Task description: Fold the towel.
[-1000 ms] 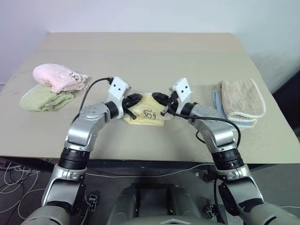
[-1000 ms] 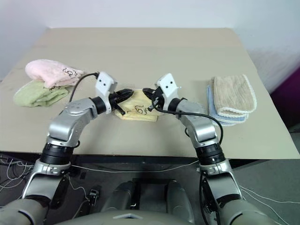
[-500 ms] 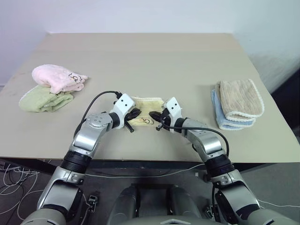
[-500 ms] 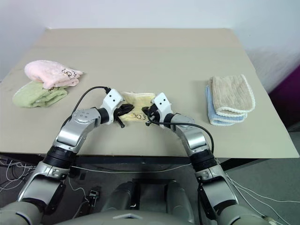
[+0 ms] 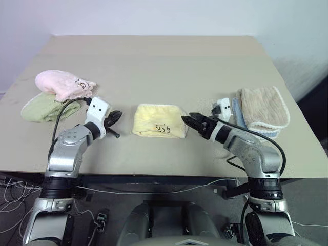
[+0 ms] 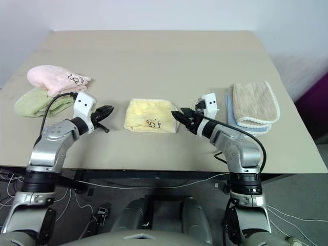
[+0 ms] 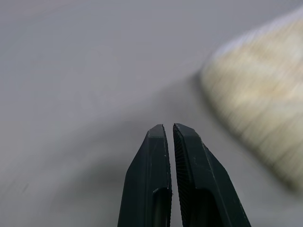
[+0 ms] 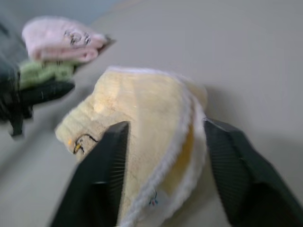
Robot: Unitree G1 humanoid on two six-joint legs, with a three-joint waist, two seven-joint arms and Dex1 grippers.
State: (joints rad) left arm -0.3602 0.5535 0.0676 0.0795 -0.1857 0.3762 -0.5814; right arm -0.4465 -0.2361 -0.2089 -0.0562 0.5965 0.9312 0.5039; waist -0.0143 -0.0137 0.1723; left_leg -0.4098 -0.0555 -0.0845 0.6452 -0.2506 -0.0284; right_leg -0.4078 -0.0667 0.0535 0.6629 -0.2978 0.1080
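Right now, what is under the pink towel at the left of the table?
A folded green towel lies under the pink towel, sticking out toward the table's front-left. The part beneath the pink one is covered.

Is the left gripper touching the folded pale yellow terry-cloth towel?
Apart. In the left eye view, bare table separates the left gripper from the towel.

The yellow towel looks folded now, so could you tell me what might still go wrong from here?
1. The open right claw sits at the yellow towel's edge; pulling away carelessly might drag the fold open.
2. Swinging wide, the right arm could nudge the beige towel stack.
3. The shut left claw could brush the pink towel.
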